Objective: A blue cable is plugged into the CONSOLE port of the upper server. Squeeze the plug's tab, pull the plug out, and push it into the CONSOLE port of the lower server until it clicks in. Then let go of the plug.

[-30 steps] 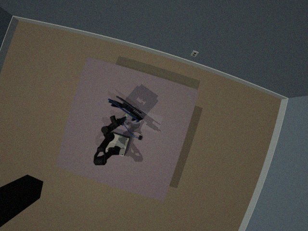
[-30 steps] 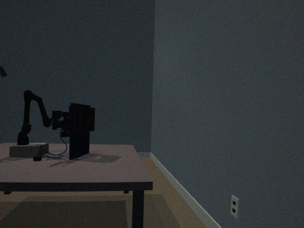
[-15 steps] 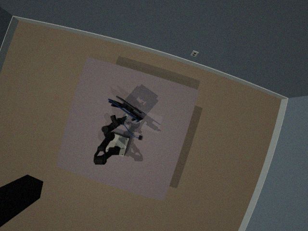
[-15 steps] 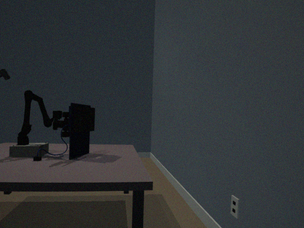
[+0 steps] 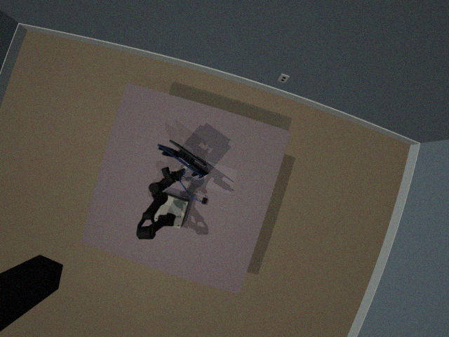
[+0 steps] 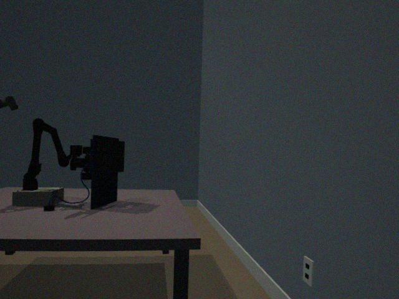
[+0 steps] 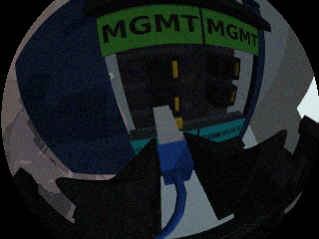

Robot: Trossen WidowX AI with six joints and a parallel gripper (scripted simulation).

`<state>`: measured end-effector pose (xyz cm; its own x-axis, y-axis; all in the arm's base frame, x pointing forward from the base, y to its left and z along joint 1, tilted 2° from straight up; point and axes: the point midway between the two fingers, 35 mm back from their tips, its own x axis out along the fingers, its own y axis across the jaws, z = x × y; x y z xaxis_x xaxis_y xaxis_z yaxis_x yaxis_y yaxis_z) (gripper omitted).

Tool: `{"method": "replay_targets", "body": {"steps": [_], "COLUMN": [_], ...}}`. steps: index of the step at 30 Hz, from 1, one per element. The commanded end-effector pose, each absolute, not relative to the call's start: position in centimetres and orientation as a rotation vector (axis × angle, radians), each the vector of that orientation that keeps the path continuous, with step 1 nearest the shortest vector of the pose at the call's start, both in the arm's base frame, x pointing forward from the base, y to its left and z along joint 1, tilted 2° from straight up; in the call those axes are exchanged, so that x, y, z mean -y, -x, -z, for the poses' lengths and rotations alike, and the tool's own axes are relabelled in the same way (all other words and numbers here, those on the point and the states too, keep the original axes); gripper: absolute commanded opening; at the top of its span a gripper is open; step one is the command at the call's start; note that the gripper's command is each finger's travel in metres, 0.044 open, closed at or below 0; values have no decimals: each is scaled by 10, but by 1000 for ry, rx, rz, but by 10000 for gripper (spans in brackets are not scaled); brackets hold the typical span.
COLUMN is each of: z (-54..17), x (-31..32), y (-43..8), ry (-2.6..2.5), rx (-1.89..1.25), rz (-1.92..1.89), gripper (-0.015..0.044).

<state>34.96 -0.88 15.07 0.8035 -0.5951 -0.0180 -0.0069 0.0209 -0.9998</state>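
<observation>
Blue-grey walls close round a dim room, and the pinkish table [image 5: 224, 232] [image 6: 138, 225] carries the pale base box [image 5: 184, 213] [image 6: 32, 197], the black arm [image 5: 153, 204] [image 6: 35, 144] and, in front of the gripper, an upright dark panel [image 6: 105, 170] [image 7: 65, 110]. Across the panel face, beyond the fingertips, I can read green MGMT labels [image 7: 150, 31] over a dark block of ports [image 7: 150, 80], with a teal label strip [image 7: 229, 130] lower down.

To do this well, I'd keep the tab pinched and hold the plug square to the port, drawing or pushing it only along its own length; any sideways lean could jam it. I can't tell which server this is, nor whether the plug's nose is seated or just short of the opening, so I'd settle that first.

The gripper [image 5: 185, 169] [image 6: 90, 157] [image 7: 169, 139] is nearly closed, clamped on the blue plug [image 7: 174, 156]. Its pale tab reaches forward between the fingertips towards the ports, while the blue cable [image 5: 185, 189] [image 6: 87, 189] [image 7: 180, 201] droops away behind and below the grip.
</observation>
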Motion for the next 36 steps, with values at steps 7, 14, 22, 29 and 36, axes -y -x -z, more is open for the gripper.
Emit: {"method": "replay_targets", "body": {"steps": [7,14,22,29,36], "z": [-154,-154,-154,-154,-154], "x": [9,10,11,12,12], "y": [-355,-358,-361,-363,-364], "ry": [1493,1493,1493,1493,1493], "rx": [-500,-499,-499,-498,-498], "rz": [492,493,494,495,495], "gripper": [0,0,0,0,0]}}
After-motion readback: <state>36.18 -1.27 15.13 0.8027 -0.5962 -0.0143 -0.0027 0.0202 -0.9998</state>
